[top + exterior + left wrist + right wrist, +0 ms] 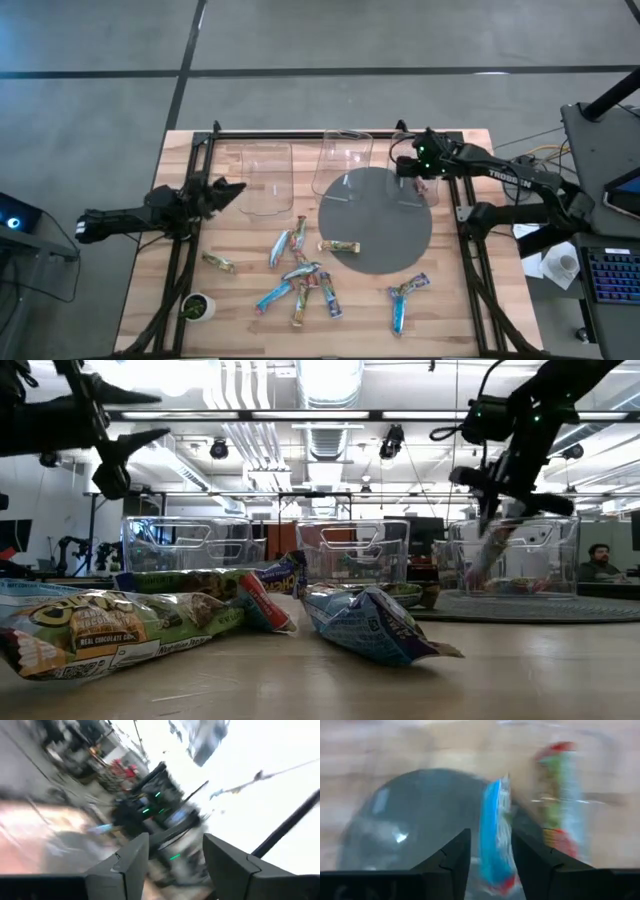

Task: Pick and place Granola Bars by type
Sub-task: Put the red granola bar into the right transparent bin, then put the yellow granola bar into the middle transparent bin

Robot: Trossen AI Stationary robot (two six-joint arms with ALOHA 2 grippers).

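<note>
Several granola bars [300,272], blue and multicoloured, lie flat on the wooden table near its middle and near edge; two [370,622] fill the front of the low view. My right gripper [420,172] hangs over the right clear bin [408,196] with a blue bar [495,840] between its fingers. A multicoloured bar [560,800] lies in that bin. My left gripper [232,190] is open and empty, raised beside the left clear bin [265,178]. My right gripper comes from above, pointing down, with the blue bar's upper end [496,870] between its two fingers [527,855]. The bar hangs below them, tilted, inside the bin [478,560]. Blur hides the exact place of contact.
Three clear bins stand in a row along the far side, the middle one [345,165] between the other two. A grey round mat [375,235] lies under the right bin. A small green plant in a white pot [198,306] stands at the near left corner. Black frame rails run along both sides.
</note>
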